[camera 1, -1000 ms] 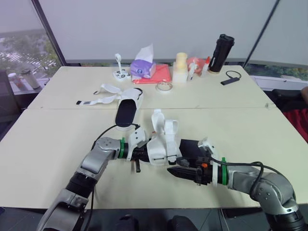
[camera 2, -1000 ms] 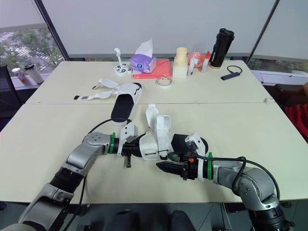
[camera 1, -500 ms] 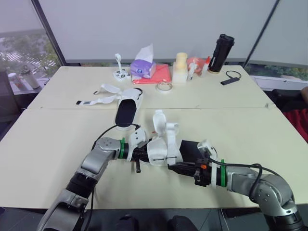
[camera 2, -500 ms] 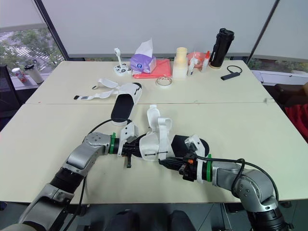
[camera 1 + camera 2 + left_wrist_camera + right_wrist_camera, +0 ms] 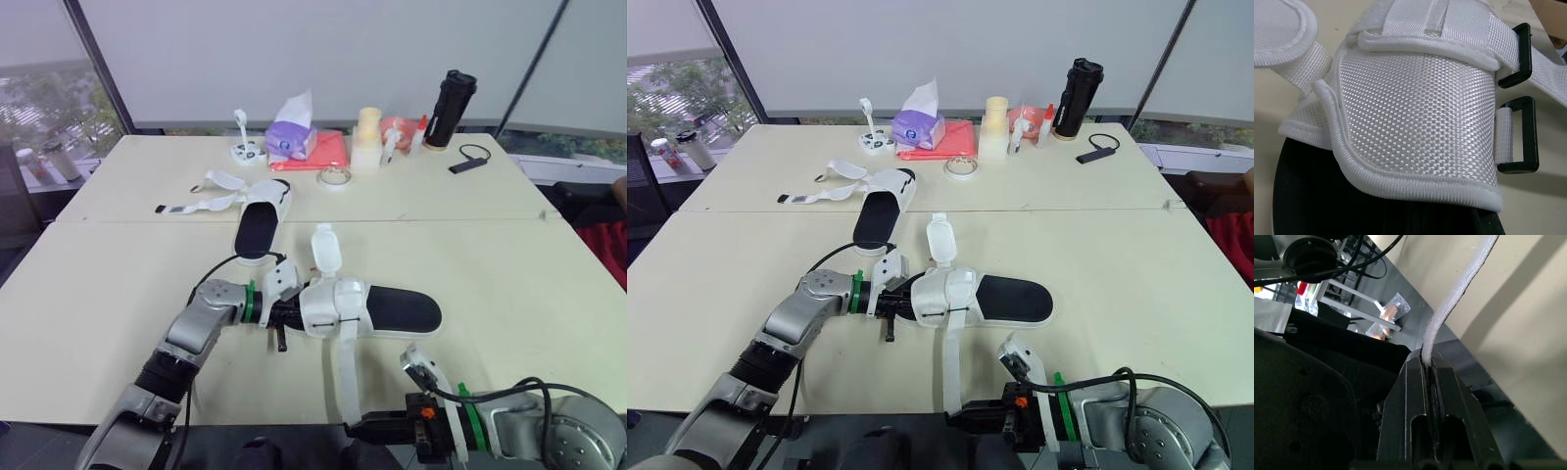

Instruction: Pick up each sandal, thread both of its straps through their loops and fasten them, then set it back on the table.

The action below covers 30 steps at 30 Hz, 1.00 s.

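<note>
Right wrist view: right gripper (image 5: pixel 1426 363) clenched on the strap (image 5: pixel 1459 289), stretched taut past the near table (image 5: pixel 509 264) edge. Sandal (image 5: pixel 387 308) lies mid-table at the left gripper (image 5: pixel 282 315), whose grip I cannot tell. Pull straight through the loop (image 5: pixel 1520 36), no twisting.

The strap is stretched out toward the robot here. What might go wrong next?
The right gripper pinches the strap near its end, past the table's near edge; it may slip from the fingers. The strap looks taut, so more pull might drag the sandal toward that edge unless the left gripper at its toe end resists. The lower black loop is empty and the second strap stands loose, so fastening could end up incomplete.
</note>
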Each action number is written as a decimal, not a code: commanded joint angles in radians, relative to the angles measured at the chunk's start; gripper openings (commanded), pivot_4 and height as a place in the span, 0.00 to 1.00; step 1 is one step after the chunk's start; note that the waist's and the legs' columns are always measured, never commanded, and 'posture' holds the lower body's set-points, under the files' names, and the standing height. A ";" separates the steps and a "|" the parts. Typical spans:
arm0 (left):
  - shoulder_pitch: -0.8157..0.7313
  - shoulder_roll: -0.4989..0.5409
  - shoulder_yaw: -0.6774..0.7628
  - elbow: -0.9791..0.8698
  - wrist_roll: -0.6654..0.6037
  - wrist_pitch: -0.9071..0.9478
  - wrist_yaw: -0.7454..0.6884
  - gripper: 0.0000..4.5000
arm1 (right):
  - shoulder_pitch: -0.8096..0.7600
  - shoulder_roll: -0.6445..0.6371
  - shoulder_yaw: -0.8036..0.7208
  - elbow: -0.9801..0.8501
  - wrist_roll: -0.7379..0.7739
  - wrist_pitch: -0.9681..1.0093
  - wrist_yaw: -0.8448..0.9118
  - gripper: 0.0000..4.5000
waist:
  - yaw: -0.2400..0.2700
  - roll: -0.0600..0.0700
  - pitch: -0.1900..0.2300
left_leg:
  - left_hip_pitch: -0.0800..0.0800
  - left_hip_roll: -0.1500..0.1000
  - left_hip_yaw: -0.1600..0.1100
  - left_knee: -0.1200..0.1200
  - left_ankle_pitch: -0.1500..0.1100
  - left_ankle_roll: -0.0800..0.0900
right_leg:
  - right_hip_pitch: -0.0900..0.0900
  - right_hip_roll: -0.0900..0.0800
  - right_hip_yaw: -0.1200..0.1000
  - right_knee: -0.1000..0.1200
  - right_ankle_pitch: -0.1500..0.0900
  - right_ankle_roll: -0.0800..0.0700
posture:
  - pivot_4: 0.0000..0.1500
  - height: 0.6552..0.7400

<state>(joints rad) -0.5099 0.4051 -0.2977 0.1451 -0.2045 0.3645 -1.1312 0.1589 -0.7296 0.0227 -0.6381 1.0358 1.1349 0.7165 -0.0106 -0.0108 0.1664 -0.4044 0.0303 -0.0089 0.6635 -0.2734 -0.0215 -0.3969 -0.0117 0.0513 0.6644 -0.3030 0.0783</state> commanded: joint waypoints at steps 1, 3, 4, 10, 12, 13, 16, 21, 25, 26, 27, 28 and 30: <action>0.016 0.001 -0.047 0.026 0.021 0.016 -0.021 0.00 | 0.020 -0.007 0.009 -0.053 0.026 -0.015 0.010 0.02 | 0.000 0.000 0.000 | 0.000 0.000 0.000 0.000 0.000 0.000 | 0.000 0.000 0.000 0.000 0.000 0.000 | 1.00 1.00; 0.012 0.002 -0.048 0.030 0.021 0.016 -0.025 0.00 | 0.017 0.001 0.008 -0.049 0.027 -0.023 0.000 0.02 | 0.000 0.000 0.000 | 0.000 0.000 0.000 0.000 0.000 0.000 | 0.000 0.000 0.000 0.000 0.000 0.000 | 1.00 1.00; 0.012 0.002 -0.049 0.030 0.022 0.016 -0.027 0.00 | 0.014 0.003 0.007 -0.049 0.029 -0.025 -0.003 0.02 | 0.000 0.000 0.000 | 0.000 0.000 0.000 0.000 0.000 0.000 | 0.000 0.000 0.000 0.000 0.000 0.000 | 1.00 1.00; 0.001 0.000 -0.051 0.043 0.024 0.013 -0.035 0.00 | -0.012 0.012 -0.018 -0.049 0.080 -0.026 -0.033 0.02 | 0.000 0.000 0.000 | 0.000 0.000 0.000 0.000 0.000 0.000 | 0.000 0.000 0.000 0.000 0.000 0.000 | 1.00 1.00; -0.005 -0.004 -0.051 0.049 0.025 0.011 -0.036 0.00 | -0.011 0.008 -0.015 -0.055 0.091 -0.025 -0.044 0.02 | 0.001 0.000 0.000 | 0.000 0.000 0.000 0.000 0.000 0.000 | 0.000 0.000 0.000 0.000 0.000 0.000 | 1.00 1.00; -0.007 -0.005 -0.052 0.052 0.026 0.010 -0.037 0.00 | -0.011 0.007 -0.013 -0.057 0.095 -0.025 -0.048 0.02 | 0.001 0.000 0.000 | 0.000 0.000 0.000 0.000 0.000 0.000 | 0.000 0.000 0.000 0.000 0.000 0.000 | 1.00 1.00; -0.009 -0.006 -0.054 0.057 0.029 0.003 -0.042 0.00 | -0.044 0.037 -0.054 -0.061 0.217 -0.032 -0.119 0.02 | 0.000 0.000 0.000 | 0.000 0.000 0.000 0.000 0.000 0.000 | 0.000 0.000 0.000 0.000 0.000 0.000 | 1.00 1.00; -0.001 0.007 -0.054 0.055 0.030 -0.002 -0.054 0.00 | -0.149 0.052 -0.119 -0.056 0.526 -0.116 -0.293 0.02 | -0.001 0.000 0.000 | 0.000 0.000 0.000 0.000 0.000 0.000 | 0.000 0.000 0.000 0.000 0.000 0.000 | 1.00 1.00; -0.003 0.002 -0.056 0.062 0.031 -0.004 -0.052 0.00 | -0.304 0.058 -0.136 0.074 0.747 -0.201 -0.409 0.02 | -0.002 -0.001 0.000 | 0.000 0.000 0.000 0.000 0.000 0.000 | 0.000 0.000 0.000 0.000 0.000 0.000 | 1.00 1.00; -0.003 -0.001 -0.058 0.063 0.032 -0.004 -0.051 0.00 | -0.326 0.063 -0.128 0.108 0.743 -0.201 -0.411 0.02 | 0.000 -0.001 0.000 | 0.000 0.000 0.000 0.000 0.000 0.000 | 0.001 0.000 0.000 0.000 0.000 0.000 | 1.00 1.00; -0.003 -0.004 -0.059 0.063 0.033 -0.005 -0.050 0.00 | -0.346 0.077 -0.119 0.147 0.729 -0.209 -0.425 0.02 | 0.002 -0.001 0.000 | 0.000 0.000 0.000 0.000 0.000 0.000 | 0.001 0.000 0.000 0.000 0.000 0.000 | 1.00 1.00; -0.004 -0.007 -0.058 0.065 0.032 -0.005 -0.048 0.00 | -0.363 0.092 -0.112 0.178 0.720 -0.216 -0.438 0.02 | 0.002 -0.001 0.000 | -0.001 0.000 0.000 0.000 0.000 0.000 | 0.000 0.000 0.000 0.000 0.000 0.000 | 1.00 1.00; -0.007 -0.012 -0.058 0.070 0.034 -0.008 -0.045 0.00 | -0.399 0.135 -0.102 0.250 0.706 -0.229 -0.449 0.02 | 0.001 0.000 0.000 | -0.001 0.000 0.000 0.000 0.000 0.001 | 0.000 0.000 0.000 0.000 0.000 0.000 | 1.00 1.00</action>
<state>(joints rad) -0.5364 0.4012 -0.3051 0.1858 -0.2025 0.3437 -1.1754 -0.2083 -0.6173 -0.0746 -0.4156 1.7253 0.9393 0.2709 -0.0096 -0.0113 0.1665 -0.4059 0.0304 -0.0089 0.6635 -0.2736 -0.0209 -0.3975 -0.0125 0.0515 0.6642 -0.3033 0.0785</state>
